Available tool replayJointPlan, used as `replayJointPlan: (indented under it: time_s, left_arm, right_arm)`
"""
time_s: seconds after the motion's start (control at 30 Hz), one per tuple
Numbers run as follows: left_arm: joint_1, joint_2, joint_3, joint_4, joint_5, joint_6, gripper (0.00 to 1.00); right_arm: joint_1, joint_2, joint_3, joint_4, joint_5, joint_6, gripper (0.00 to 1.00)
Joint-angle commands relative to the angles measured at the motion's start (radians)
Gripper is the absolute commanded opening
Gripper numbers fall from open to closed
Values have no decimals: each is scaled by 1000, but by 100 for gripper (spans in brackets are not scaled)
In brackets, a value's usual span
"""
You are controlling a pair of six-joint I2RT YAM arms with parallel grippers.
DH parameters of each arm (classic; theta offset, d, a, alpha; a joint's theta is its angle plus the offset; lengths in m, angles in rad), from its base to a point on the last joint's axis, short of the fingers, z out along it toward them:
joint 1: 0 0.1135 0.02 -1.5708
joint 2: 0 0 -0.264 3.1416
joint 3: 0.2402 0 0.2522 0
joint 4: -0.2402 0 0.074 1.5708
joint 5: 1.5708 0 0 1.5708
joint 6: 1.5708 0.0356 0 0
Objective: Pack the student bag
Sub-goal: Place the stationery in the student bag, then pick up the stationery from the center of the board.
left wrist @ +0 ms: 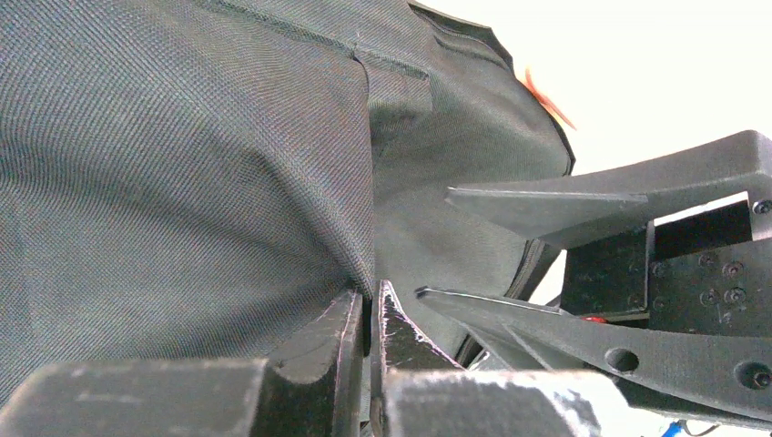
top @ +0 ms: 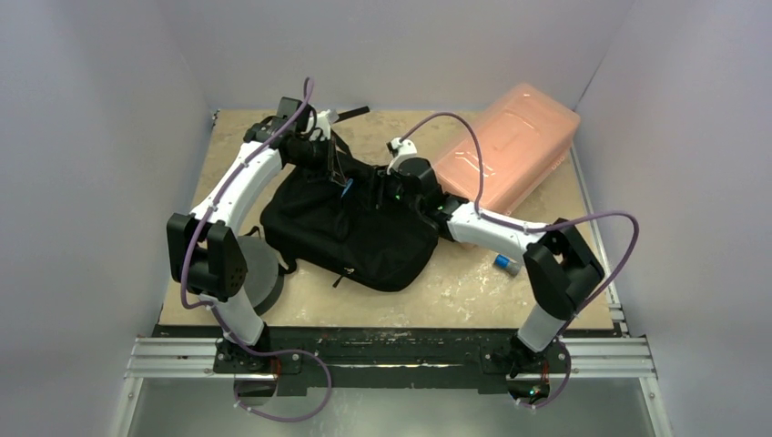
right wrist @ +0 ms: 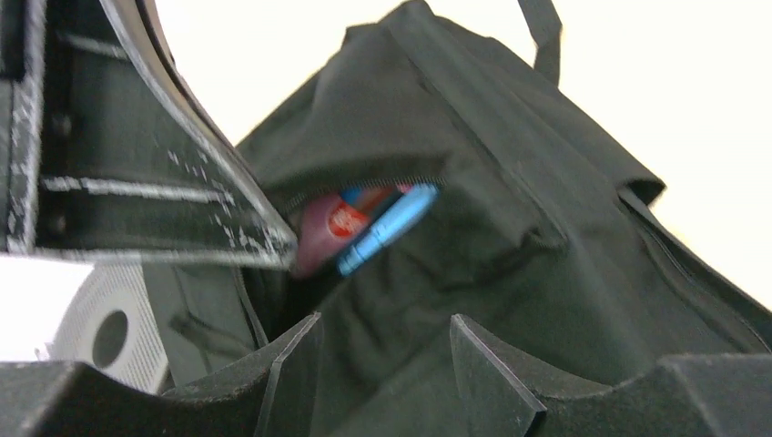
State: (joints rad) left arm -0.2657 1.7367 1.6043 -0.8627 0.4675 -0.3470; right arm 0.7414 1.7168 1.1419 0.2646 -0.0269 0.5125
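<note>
1. The student bag (top: pixel 364 241) lies flat at mid-desk, between the two arms.
2. Long axis: diagonal, from far-left to near-right in the overhead view. The far-left end is lifted, and its pocket mouth (right wrist: pixel 364 196) faces the right arm's side. Which end carries the top handle cannot be told.
3. A blue-and-red item (right wrist: pixel 378 223) sits just inside the pocket mouth, partly showing.
4. The left end effector (left wrist: pixel 369 296) is clamped on a fold of the bag's fabric, with the fingers together on the cloth, and holds the lip up.
5. The right end effector (right wrist: pixel 384 323) is just before the mouth. Its fingers are apart with nothing between them.
6. Step in hand, as judged: seating the item in the pocket and clearing out.
7. To do it well: the left pinch should hold the lip high and taut; the right should back straight out along the line of the mouth so no finger snags the fabric or drags the item out.
8. Around the bag: desk (top: pixel 473 291), with a pink box (top: pixel 510 141) at far right and a small blue cylinder near the right arm, apart from the bag.
</note>
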Motion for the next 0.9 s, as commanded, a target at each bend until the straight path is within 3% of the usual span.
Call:
replayJointPlan:
  time_s: [0.0,0.2,0.37,0.43,0.6,0.73,0.87]
  left_arm:
    - [-19,-42,33,23,80,-1,0]
    - [-20,-42,33,22,83,-3,0]
    - [-20,-43,34,23,89,-7,0]
    - [-20,-43,34,24,93,-7,0]
    - [-20,-36,31,25,95,-9,0]
    - [-20,-35,32,26,98,-12,0]
    - [-20,-36,29,28,102,-14,0]
  right_arm:
    - [6,-120,-50,-159,59,-59,57]
    - [11,-368,-117,-385,124,-155,57]
    - [10,-679,-223,-504,228,-94,72]
    - [7,-779,-238,-574,349,-67,76]
    - [4,-982,-233,-842,742,158,91]
    - [-4,-1109,-253,-1041,984,404,89]
    - [-11,-1138,-252,-1155,1083,546,86]
